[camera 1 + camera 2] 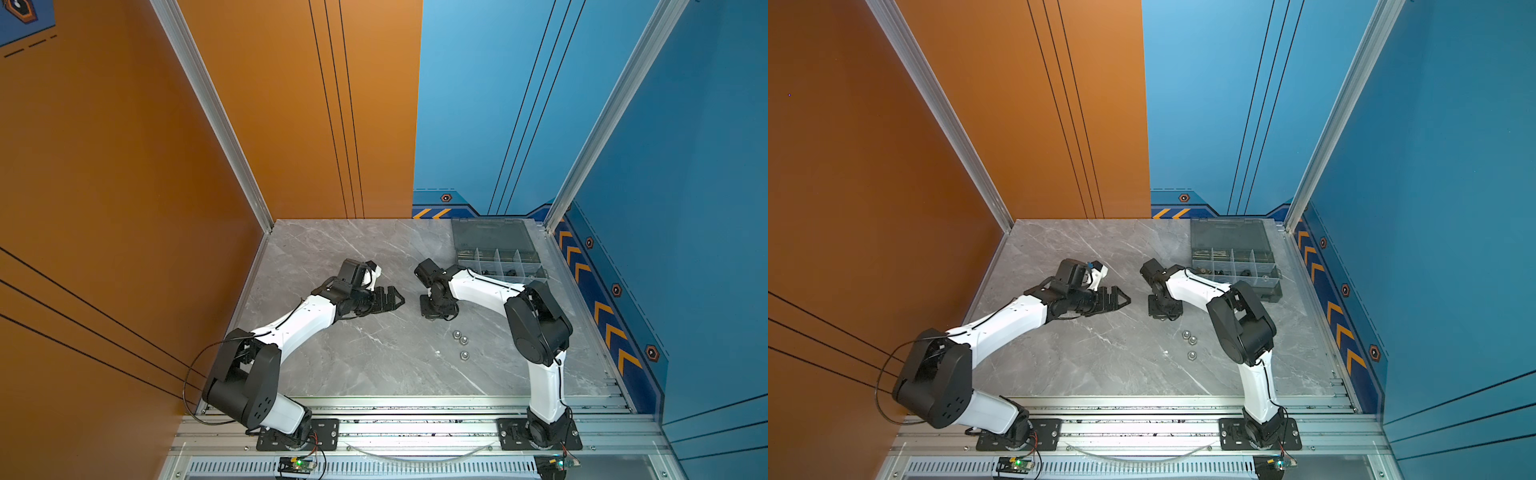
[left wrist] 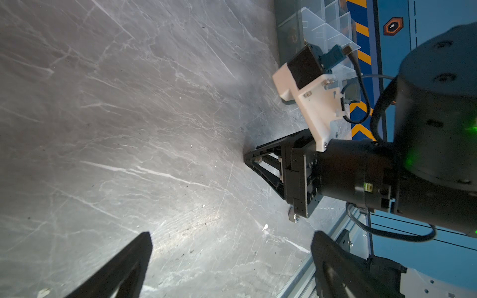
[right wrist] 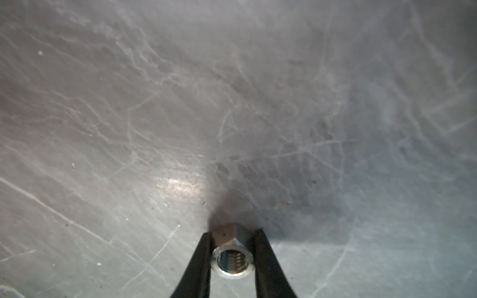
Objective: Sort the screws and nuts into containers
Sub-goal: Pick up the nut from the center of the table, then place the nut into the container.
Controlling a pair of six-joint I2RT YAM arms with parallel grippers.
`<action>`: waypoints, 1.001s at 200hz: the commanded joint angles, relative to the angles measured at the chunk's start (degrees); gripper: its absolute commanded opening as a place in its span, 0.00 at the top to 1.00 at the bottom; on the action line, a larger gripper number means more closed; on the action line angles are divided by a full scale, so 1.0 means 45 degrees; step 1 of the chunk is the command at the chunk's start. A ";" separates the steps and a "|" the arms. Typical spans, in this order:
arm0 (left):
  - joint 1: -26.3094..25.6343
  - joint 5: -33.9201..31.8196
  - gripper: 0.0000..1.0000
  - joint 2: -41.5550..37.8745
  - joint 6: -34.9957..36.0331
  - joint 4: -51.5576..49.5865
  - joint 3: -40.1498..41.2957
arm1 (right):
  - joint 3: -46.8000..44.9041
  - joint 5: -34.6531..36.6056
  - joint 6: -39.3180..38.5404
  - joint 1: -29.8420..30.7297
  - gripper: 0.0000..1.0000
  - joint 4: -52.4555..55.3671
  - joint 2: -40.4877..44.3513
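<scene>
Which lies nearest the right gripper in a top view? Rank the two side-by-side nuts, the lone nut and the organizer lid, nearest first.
1. Side-by-side nuts, just base-side of the right gripper, whose jaws pinch a fourth nut; those two are too close to split.
2. Lone nut, further toward the base.
3. Organizer lid, far back on the right.

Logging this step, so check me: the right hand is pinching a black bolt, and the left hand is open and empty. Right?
Not quite. The right hand pinches a silver hex nut, not a black bolt; the right wrist view shows it. The left hand is open and empty.
</scene>
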State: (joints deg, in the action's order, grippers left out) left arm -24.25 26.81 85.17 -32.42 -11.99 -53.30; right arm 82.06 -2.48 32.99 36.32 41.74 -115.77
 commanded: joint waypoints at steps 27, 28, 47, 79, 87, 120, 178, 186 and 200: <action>0.0088 -0.0077 0.02 0.0015 0.0210 -0.0086 0.0103 | -0.0694 -0.0781 -0.0886 -0.1258 1.00 -0.0176 0.2006; 0.0082 -0.0078 0.02 0.0007 0.0212 -0.0088 0.0104 | -0.0705 -0.0799 -0.0916 -0.1305 1.00 -0.0175 0.2059; 0.0080 0.0074 0.02 0.0036 0.0145 0.0063 0.0046 | -0.0777 -0.1085 -0.1481 -0.2501 1.00 -0.0074 0.3074; 0.0040 0.0234 0.02 0.0107 0.0009 0.0130 -0.0062 | -0.0565 -0.0907 -0.2340 -0.5285 1.00 0.0118 0.4095; 0.0023 0.0234 0.02 0.0117 -0.0012 0.0135 -0.0100 | -0.0386 -0.0621 -0.2542 -0.5950 1.00 0.0119 0.4162; -0.0098 0.0226 0.02 0.0195 -0.0025 0.0132 -0.0226 | 0.0445 -0.0197 -0.2883 -0.8270 1.00 0.0077 0.3784; -0.0197 0.0234 0.02 0.0165 -0.0061 0.0145 -0.0314 | 0.0956 0.0397 -0.2506 -1.0435 1.00 -0.1096 0.2668; -0.0215 0.0224 0.02 0.0173 -0.0061 0.0145 -0.0353 | 0.1112 0.0481 -0.2546 -1.0575 1.00 -0.1091 0.2375; -0.0244 0.0190 0.02 0.0165 -0.0060 0.0129 -0.0395 | 0.1455 0.0703 -0.2572 -1.0747 1.00 -0.1111 0.1842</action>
State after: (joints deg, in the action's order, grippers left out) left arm -24.86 27.07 85.30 -32.64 -11.33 -53.39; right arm 85.58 -2.28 21.85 -11.07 38.06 -103.96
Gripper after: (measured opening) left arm 0.979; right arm 0.249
